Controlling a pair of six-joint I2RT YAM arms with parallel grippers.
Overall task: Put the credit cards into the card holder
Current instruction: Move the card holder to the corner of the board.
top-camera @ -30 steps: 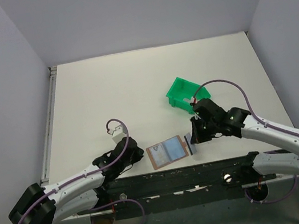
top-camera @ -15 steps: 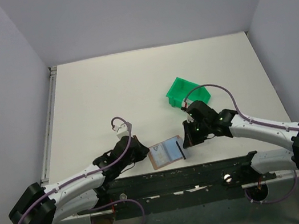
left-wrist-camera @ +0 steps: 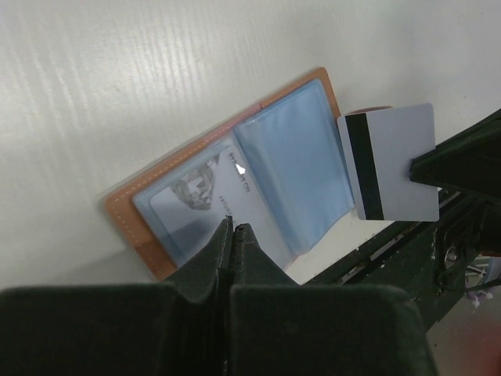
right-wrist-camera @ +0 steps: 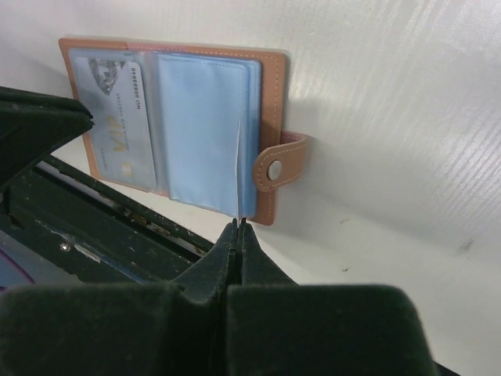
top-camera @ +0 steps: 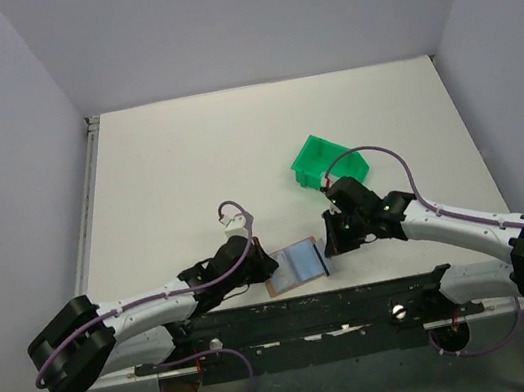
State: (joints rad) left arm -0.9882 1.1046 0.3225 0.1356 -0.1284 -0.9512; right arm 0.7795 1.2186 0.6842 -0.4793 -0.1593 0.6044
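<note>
Noting the change over the last second: the left gripper (left-wrist-camera: pixel 232 229) is coming in from the left along the near edge of the table (top-camera: pixel 186 169), and its tips are now sitting over the left page of the card holder (left-wrist-camera: pixel 290 164). Its jaws are pressed fully together with nothing between them. They appear to be bearing down on the page, though contact is not certain from these views.

The holder is lying open and flat near the table's front edge, between the two arms. One stowed card (left-wrist-camera: pixel 196 200) is already showing through the left sleeve. The snap tab (right-wrist-camera: pixel 275 166) is sticking out on the right side.

The right gripper (right-wrist-camera: pixel 237 227) is also closing in from the right. It is clamping a credit card (left-wrist-camera: pixel 389 162) by its outer edge, dark stripe facing left. The card is now hanging just beside the holder's right edge (a second ago it was a little further off). From the right wrist view the card is showing edge-on, roughly lined up with the right-hand blue sleeve.

Judging from this, the arms are dividing the work, with the left pinning the holder and the right feeding the card. Insertion is not yet begun, and the card is lying outside the sleeve mouth.

The next move is likely needing a shallow, level slide, since a tilted card may be catching the sleeve lip or pushing the holder. The green bin (top-camera: pixel 329 161) is standing well behind, playing no part.
</note>
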